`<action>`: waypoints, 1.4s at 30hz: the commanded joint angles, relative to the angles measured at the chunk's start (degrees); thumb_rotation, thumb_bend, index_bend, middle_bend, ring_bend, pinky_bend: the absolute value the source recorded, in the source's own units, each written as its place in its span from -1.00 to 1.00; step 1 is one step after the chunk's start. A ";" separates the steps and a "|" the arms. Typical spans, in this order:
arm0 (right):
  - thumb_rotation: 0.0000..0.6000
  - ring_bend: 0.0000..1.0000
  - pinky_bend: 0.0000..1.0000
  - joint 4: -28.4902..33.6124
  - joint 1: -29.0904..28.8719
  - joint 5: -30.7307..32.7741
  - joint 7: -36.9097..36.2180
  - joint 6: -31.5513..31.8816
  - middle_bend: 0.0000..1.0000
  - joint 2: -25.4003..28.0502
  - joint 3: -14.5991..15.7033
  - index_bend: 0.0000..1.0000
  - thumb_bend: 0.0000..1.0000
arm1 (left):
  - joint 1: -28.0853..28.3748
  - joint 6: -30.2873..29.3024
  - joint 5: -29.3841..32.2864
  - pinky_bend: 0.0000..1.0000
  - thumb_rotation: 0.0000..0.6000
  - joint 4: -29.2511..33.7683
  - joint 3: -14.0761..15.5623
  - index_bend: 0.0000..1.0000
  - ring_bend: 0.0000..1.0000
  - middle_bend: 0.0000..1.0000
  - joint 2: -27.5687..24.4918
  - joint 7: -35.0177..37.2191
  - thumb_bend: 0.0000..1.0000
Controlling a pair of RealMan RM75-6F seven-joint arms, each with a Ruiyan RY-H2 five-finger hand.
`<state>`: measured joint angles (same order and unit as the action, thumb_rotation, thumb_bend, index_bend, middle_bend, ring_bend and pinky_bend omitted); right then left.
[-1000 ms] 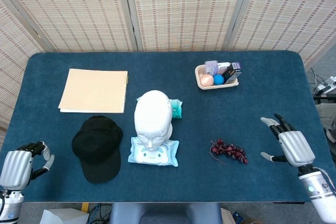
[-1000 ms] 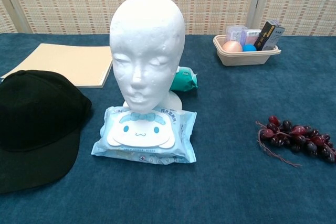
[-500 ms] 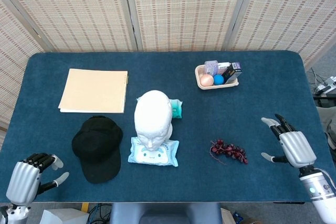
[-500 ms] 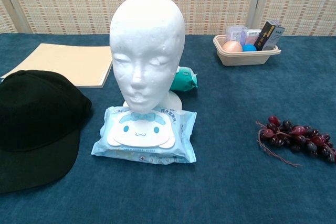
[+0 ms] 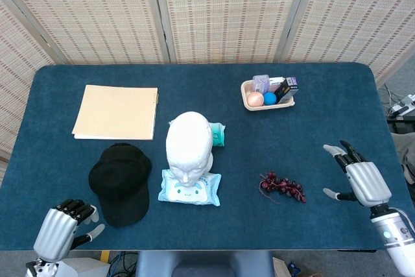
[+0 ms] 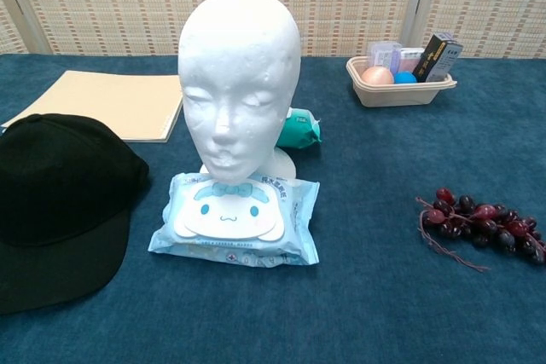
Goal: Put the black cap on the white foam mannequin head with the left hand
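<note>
Nothing of the task is seen to be done yet: the black cap (image 5: 120,183) lies flat on the blue surface (image 5: 324,102), untouched, just beside the white foam mannequin head (image 5: 189,147), whose crown is bare. The whole sequence is judged to remain: reaching, gripping, lifting, and seating the cap over the head.

The left hand (image 5: 63,230) is held low at the near edge, with the cap's brim just beyond its fingers (image 5: 79,210), which are loosely curled, slightly apart and hold nothing. The right hand (image 5: 360,180) is kept well apart from the task's things, its fingers spread and empty; a bunch of dark grapes (image 5: 282,187) lies between those fingers and the mannequin head.

The cap is soft, matte fabric with a rounded crown and a stiff-looking brim (it is likely to sag when lifted by one edge). The mannequin head is smooth, slightly pitted foam, egg-shaped above a narrow neck, and probably light enough to tip. At its base a glossy plastic pack of wet wipes (image 6: 235,216) is lying, touching the neck.
</note>
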<state>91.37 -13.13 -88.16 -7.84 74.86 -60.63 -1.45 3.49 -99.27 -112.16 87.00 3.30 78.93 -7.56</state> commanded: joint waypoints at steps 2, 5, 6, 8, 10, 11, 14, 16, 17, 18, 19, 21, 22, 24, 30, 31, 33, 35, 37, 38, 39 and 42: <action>1.00 -0.93 -0.57 -0.26 0.19 -0.25 -0.92 0.41 -0.62 0.29 0.00 -0.84 -1.00 | 1.04 2.94 -0.19 0.22 1.00 0.54 -0.02 0.29 0.18 0.47 1.46 -3.35 -1.00; 1.00 -0.93 -0.57 -0.43 0.21 -0.37 -1.49 0.49 -0.62 0.43 0.01 -0.84 -1.00 | 1.79 5.30 0.06 0.22 1.00 0.95 0.19 0.29 0.18 0.47 2.18 -5.08 -1.00; 1.00 -0.93 -0.57 -0.47 0.22 -0.42 -1.66 0.52 -0.62 0.48 0.03 -0.84 -1.00 | 2.02 6.02 0.26 0.22 1.00 1.14 0.27 0.29 0.18 0.47 2.36 -5.33 -1.00; 1.00 -0.93 -0.57 -0.55 0.27 -0.52 -2.07 0.66 -0.62 0.59 0.03 -0.84 -1.00 | 2.53 7.48 0.78 0.22 1.00 1.45 0.30 0.29 0.18 0.47 2.81 -5.88 -1.00; 1.00 -0.93 -0.57 -0.63 0.34 -0.60 -2.51 0.81 -0.62 0.72 0.03 -0.84 -1.00 | 2.92 8.70 1.36 0.22 1.00 1.60 0.22 0.29 0.18 0.47 3.34 -6.71 -1.00; 1.00 -0.93 -0.57 -0.68 0.38 -0.63 -2.73 0.87 -0.62 0.78 0.04 -0.84 -1.00 | 3.06 9.10 1.52 0.22 1.00 1.60 0.18 0.29 0.18 0.47 3.62 -7.13 -1.00; 1.00 -0.93 -0.57 -0.84 0.47 -0.83 -3.54 1.15 -0.62 0.98 0.04 -0.84 -1.00 | 3.37 10.31 2.02 0.22 1.00 1.52 0.08 0.29 0.18 0.47 4.59 -9.02 -1.00; 1.00 -0.93 -0.57 -0.99 0.53 -0.97 -4.14 1.31 -0.62 1.15 0.05 -0.84 -1.00 | 3.56 11.08 2.32 0.22 1.00 1.59 0.07 0.29 0.18 0.47 5.27 -10.23 -1.00; 1.00 -0.93 -0.57 -1.05 0.56 -1.00 -4.39 1.38 -0.62 1.21 0.05 -0.84 -1.00 | 3.64 11.36 2.42 0.22 1.00 1.63 0.07 0.29 0.18 0.48 5.54 -10.66 -1.00; 1.00 -0.93 -0.57 -1.11 0.58 -1.04 -4.64 1.45 -0.62 1.28 0.05 -0.84 -1.00 | 3.72 11.63 2.51 0.22 1.00 1.66 0.08 0.29 0.18 0.48 5.82 -11.12 -1.00; 1.00 -0.93 -0.57 -1.16 0.62 -1.10 -4.92 1.53 -0.62 1.36 0.06 -0.84 -1.00 | 3.80 11.90 2.57 0.22 1.00 1.64 0.08 0.29 0.18 0.48 6.10 -11.67 -1.00; 1.00 -0.93 -0.57 -1.33 0.70 -1.18 -5.59 1.72 -0.62 1.52 0.05 -0.84 -1.00 | 4.01 12.56 2.68 0.22 1.00 1.74 0.08 0.29 0.18 0.48 6.68 -12.97 -1.00; 1.00 -0.93 -0.57 -1.42 0.73 -1.23 -5.86 1.79 -0.62 1.58 0.05 -0.84 -1.00 | 4.13 12.86 2.68 0.22 1.00 1.77 0.09 0.29 0.18 0.48 6.90 -13.56 -1.00; 1.00 -0.93 -0.57 -1.59 0.81 -1.36 -6.47 1.98 -0.62 1.74 0.07 -0.84 -1.00 | 4.38 13.67 2.82 0.22 1.00 1.87 0.23 0.29 0.18 0.48 7.42 -14.54 -1.00; 1.00 -0.93 -0.57 -2.05 1.00 -1.61 -7.86 2.46 -0.62 2.01 0.06 -0.84 -1.00 | 5.25 16.32 3.47 0.22 1.00 2.20 0.57 0.29 0.18 0.48 8.63 -17.35 -1.00; 1.00 -0.93 -0.57 -2.13 1.02 -1.63 -8.06 2.51 -0.62 2.04 0.06 -0.84 -1.00 | 5.38 16.81 3.67 0.22 1.00 2.19 0.66 0.29 0.18 0.48 8.93 -17.78 -1.00; 1.00 -0.93 -0.57 -2.23 1.04 -1.67 -8.33 2.56 -0.62 2.10 0.05 -0.84 -1.00 | 5.55 17.43 3.95 0.22 1.00 2.09 0.79 0.29 0.18 0.48 9.36 -18.31 -1.00; 1.00 -0.93 -0.57 -2.32 1.06 -1.71 -8.58 2.64 -0.62 2.13 0.04 -0.84 -1.00 | 5.70 18.02 4.25 0.22 1.00 1.93 0.94 0.29 0.19 0.48 9.86 -18.93 -1.00; 1.00 -0.93 -0.57 -2.41 1.09 -1.76 -8.79 2.70 -0.62 2.15 0.05 -0.84 -1.00 | 5.78 18.43 4.47 0.22 1.00 1.75 1.10 0.29 0.19 0.49 10.29 -19.40 -1.00; 1.00 -0.93 -0.57 -2.46 1.09 -1.81 -8.90 2.71 -0.62 2.17 0.07 -0.84 -1.00 | 5.82 18.69 4.59 0.22 1.00 1.59 1.19 0.29 0.19 0.49 10.55 -19.87 -1.00; 1.00 -0.93 -0.57 -2.49 1.09 -1.85 -8.96 2.72 -0.62 2.18 0.08 -0.84 -1.00 | 5.86 18.85 4.68 0.21 1.00 1.47 1.23 0.29 0.19 0.49 10.75 -20.19 -1.00; 1.00 -0.93 -0.57 -2.54 1.10 -1.99 -9.12 2.78 -0.62 2.22 0.12 -0.84 -1.00 | 5.84 19.34 5.37 0.20 1.00 0.72 1.04 0.29 0.19 0.49 11.69 -21.80 -1.00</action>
<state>88.83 -12.03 -90.15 -16.96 77.65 -58.42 -1.34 9.32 -80.19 -107.13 88.04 4.39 90.24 -28.91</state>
